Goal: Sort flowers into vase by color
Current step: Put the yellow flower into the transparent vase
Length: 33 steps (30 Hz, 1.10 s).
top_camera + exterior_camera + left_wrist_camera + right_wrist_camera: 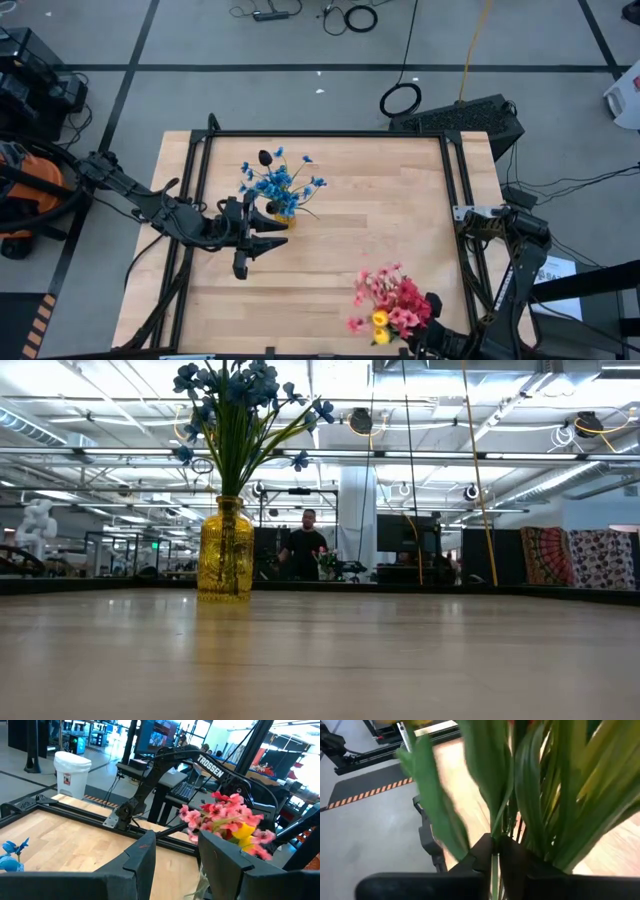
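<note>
Green stems sit pinched in the right gripper, pink-and-yellow blossoms above; left gripper parted, empty.

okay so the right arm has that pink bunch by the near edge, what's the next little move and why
Probably open the right jaws and let go of the bunch. The right tool pinches a thin green stem, jaws nearly shut, among the pink and red flowers at the table's near right edge. The yellow vase already holds blue flowers, with the left tool open beside it.
</note>
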Motion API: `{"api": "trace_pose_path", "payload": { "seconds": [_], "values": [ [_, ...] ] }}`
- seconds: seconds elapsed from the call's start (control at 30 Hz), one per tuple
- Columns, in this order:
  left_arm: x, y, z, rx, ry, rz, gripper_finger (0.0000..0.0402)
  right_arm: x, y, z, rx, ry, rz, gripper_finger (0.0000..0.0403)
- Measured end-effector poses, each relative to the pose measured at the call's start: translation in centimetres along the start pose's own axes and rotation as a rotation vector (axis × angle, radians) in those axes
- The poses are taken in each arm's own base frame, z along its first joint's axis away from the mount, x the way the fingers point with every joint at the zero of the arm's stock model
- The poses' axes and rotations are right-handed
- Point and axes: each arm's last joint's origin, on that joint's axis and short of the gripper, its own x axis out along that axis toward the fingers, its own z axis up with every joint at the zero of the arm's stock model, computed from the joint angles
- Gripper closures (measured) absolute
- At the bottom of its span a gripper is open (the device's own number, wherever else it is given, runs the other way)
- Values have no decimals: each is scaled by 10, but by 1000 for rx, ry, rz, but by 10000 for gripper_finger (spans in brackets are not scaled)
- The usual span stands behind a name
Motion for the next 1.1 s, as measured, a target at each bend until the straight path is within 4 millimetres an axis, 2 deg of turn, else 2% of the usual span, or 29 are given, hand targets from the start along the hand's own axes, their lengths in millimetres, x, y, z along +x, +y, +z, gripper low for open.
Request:
{"api": "trace_pose_path", "payload": {
  "seconds": [0.3, 0.47, 0.67, 0.8, 1.1],
  "values": [
    [0, 0, 0, 0, -1, 1, 247, -2, -1, 3, 7, -2, 6, 290],
    [0, 0, 0, -1, -1, 1, 247, -2, -1, 3, 5, 8, 6, 257],
    [0, 0, 0, -1, 0, 0, 247, -4, -2, 2, 10, 133, 23, 248],
    [0, 0, 0, -1, -1, 1, 247, -8, -3, 6, 27, 152, 38, 248],
    [0, 0, 0, 0, 0, 1, 247, -28, -11, 33, 81, 205, 140, 248]
  ]
}}
